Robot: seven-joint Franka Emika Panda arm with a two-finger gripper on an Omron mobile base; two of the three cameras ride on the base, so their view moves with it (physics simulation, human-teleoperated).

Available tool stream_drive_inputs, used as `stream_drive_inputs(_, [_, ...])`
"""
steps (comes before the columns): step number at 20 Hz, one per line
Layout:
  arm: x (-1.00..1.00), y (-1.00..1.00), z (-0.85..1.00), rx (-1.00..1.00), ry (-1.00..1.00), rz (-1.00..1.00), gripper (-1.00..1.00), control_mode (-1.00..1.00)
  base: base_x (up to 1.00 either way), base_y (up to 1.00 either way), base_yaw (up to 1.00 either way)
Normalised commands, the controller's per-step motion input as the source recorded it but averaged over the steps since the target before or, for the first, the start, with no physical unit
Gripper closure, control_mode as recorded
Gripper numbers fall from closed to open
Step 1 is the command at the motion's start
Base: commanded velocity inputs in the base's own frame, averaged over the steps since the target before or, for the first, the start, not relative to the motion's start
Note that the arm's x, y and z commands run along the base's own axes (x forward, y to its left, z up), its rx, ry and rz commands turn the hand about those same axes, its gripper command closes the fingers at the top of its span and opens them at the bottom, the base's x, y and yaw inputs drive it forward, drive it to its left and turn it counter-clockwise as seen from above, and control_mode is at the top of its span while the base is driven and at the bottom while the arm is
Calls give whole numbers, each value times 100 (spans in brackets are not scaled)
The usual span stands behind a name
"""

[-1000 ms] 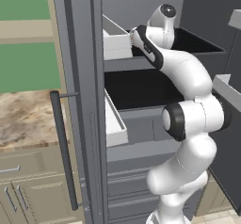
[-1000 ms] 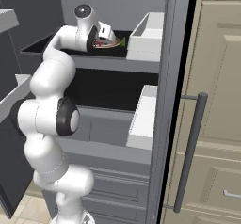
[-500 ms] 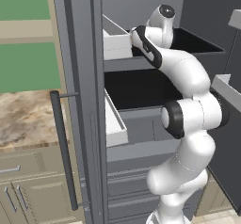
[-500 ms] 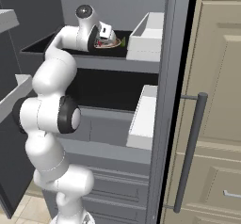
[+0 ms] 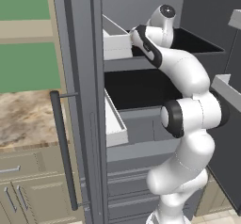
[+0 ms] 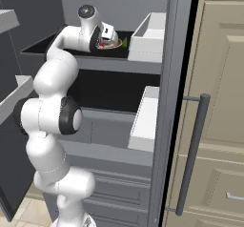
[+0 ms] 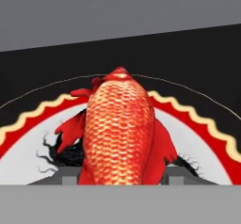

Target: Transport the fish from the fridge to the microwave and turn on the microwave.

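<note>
Down at our fingertips (image 7: 70,177), the two small dark pads stand one on each side of the fish (image 7: 123,133), close to its flanks with the body between them; we cannot tell whether they already press on it. The fish lies on a round plate (image 7: 202,124) with a red, scalloped ring, on an upper shelf (image 6: 114,64) of the open fridge (image 5: 84,100), and our gripper (image 6: 102,37) reaches in over that plate. We judge the fish light and fairly stiff, with a scaly, rounded back that could slide out of a shallow pinch, so the broad middle of the body, across its width, looks like the best place to hold. Around it, the room is tight: a pale bin (image 6: 150,37) sits just beside the plate, the shelf's back wall stands behind, and the fridge frame lies toward us. A slight lift, then a straight pull back out through the open front, seems the clearest path.
</note>
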Motion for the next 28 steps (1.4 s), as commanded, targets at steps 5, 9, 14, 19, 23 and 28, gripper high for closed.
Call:
stream_drive_inputs(5, [0,0,-3,4,0,0,100,-100,0,0,0])
stream_drive_inputs(9, [0,0,4,4,-6,0,100,-100,0,0,0])
stream_drive_inputs(14, [-10,0,14,5,-26,0,100,-100,0,0,0])
stream_drive_inputs(19, [-30,0,14,5,-28,0,100,-100,0,0,0])
stream_drive_inputs(23, [-51,0,28,7,-21,1,100,-100,0,0,0])
stream_drive_inputs(28, [-58,0,37,10,-16,0,100,-100,0,0,0])
